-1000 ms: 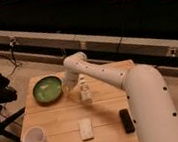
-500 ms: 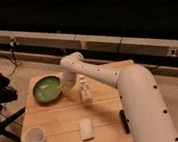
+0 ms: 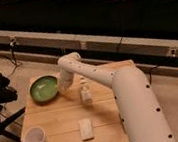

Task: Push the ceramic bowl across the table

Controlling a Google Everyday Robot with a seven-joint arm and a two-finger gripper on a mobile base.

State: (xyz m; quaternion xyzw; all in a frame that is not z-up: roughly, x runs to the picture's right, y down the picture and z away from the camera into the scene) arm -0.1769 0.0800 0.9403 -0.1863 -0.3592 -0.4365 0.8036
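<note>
Gripper (image 3: 63,87) — beside ceramic bowl (image 3: 43,88) (table's far-left)

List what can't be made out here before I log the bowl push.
- Gripper, camera view: down by the ceramic bowl, jaws hidden behind the wrist; contact unclear.
- Table: right side covered by the arm; near edge cut by the frame bottom.
- Small bottle and flat pale packet: too blurred to identify.

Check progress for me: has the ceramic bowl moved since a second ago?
Yes. The ceramic bowl has slid left toward the table edge, away from the small bottle; the hand is at its right rim.
</note>
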